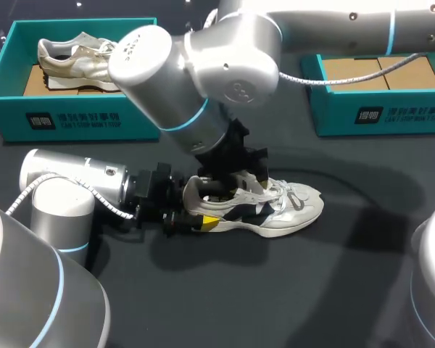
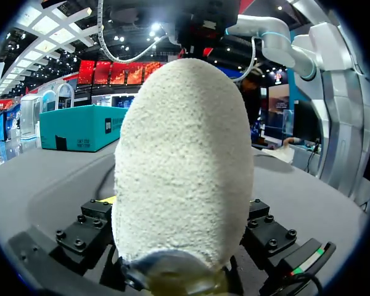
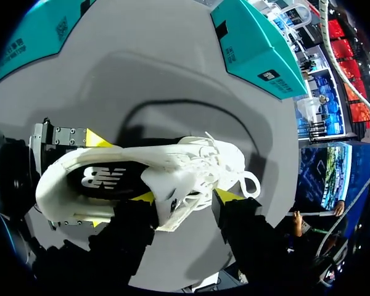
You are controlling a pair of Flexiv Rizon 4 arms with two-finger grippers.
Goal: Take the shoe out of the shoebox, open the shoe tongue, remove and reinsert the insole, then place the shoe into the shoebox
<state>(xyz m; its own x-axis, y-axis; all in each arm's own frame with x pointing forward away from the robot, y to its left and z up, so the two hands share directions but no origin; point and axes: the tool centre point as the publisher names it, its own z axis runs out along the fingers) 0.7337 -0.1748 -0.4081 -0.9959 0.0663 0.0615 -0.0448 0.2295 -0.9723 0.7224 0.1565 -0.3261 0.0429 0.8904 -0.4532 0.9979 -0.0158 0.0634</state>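
The dark worktop carries the white shoe, well apart from the right shoebox. The left claw pinches its heel; the right claw straddles the tongue, grip unclear.

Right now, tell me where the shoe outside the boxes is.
In the head view the shoe lies on the table near its middle, heel clamped in the left gripper, with the right gripper above its opening.

The silver left arm lies low from the near left; its black, yellow-tipped left gripper clamps the heel of the white mesh sneaker; the silver right arm crosses from the far right, elbow bent; its right gripper points down.
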